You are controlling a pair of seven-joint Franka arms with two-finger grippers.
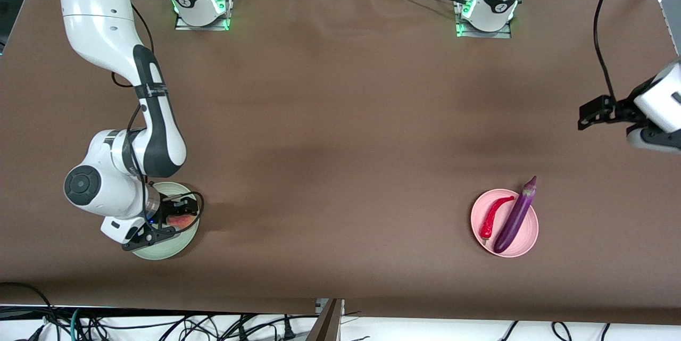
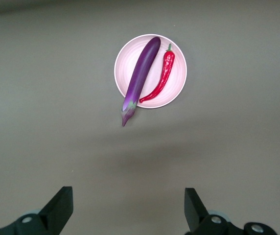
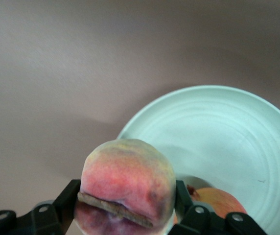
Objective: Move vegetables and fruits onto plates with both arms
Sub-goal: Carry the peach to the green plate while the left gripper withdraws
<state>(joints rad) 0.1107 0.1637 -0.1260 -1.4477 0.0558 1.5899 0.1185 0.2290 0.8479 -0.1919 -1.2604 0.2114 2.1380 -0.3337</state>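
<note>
Mint-green plate (image 1: 183,242): at the right arm's end of the table; the right wrist view shows the red apple-like fruit (image 3: 217,199) already lying in it.
Right gripper (image 1: 178,217): over the green plate, fingers closed on the peach (image 3: 127,188), which looks just above the dish.
Risk: I judge the peach, let go here, may land on the apple-like fruit beside it and roll toward the rim; both are round and the plate is shallow.
Pink plate (image 1: 528,242): at the left arm's end, holding the eggplant (image 1: 515,216) and the red chili pepper (image 1: 492,215) side by side; the eggplant's stem end overhangs the rim.
Left gripper (image 2: 128,208): moving well above the brown table (image 1: 340,133), fingers spread wide, empty.
</note>
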